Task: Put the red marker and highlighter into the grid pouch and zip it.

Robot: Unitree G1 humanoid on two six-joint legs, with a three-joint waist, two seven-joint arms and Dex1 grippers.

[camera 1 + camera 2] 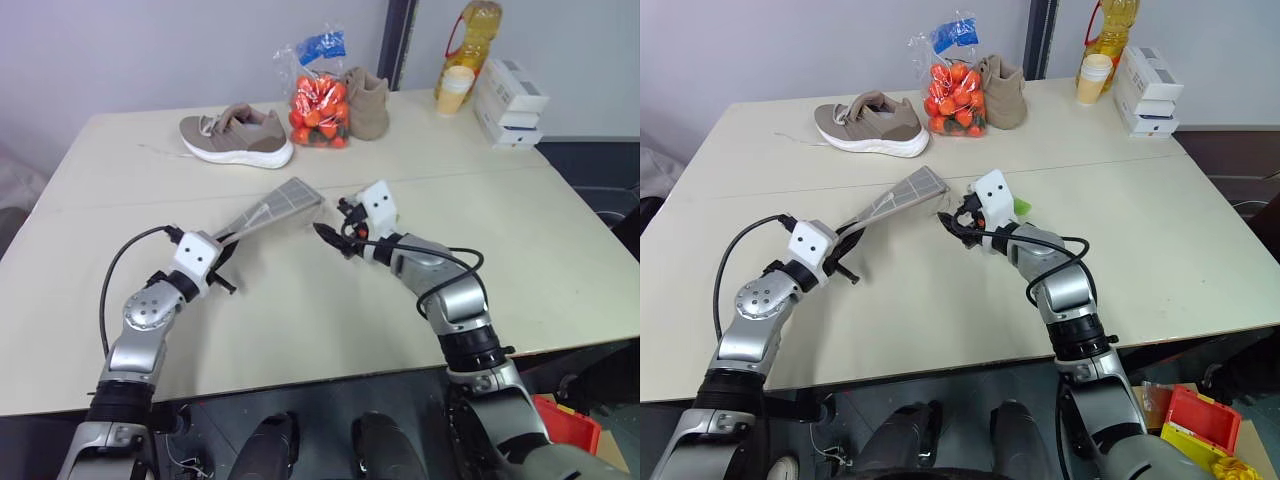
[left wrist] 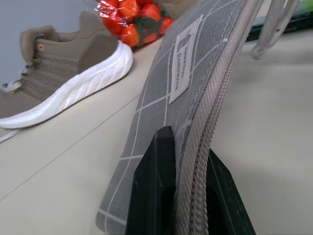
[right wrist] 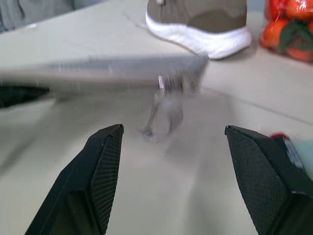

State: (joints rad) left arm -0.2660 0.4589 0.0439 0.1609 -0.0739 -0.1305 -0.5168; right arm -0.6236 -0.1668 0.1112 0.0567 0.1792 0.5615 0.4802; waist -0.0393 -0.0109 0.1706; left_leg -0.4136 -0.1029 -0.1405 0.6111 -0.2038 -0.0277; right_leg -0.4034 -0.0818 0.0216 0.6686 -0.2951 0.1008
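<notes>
Well, grey white-gridded grid pouch [image 2: 195, 93], white label.

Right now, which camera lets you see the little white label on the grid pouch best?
The left wrist view: the white label sits close up on the grid pouch, pinched in the left gripper. The two eye views show the whole pouch lifted off the table, label too small to see. The right wrist view shows the pouch blurred.

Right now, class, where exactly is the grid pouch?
The grid pouch is held off the table by the left gripper, in front of the tan shoe.
</notes>
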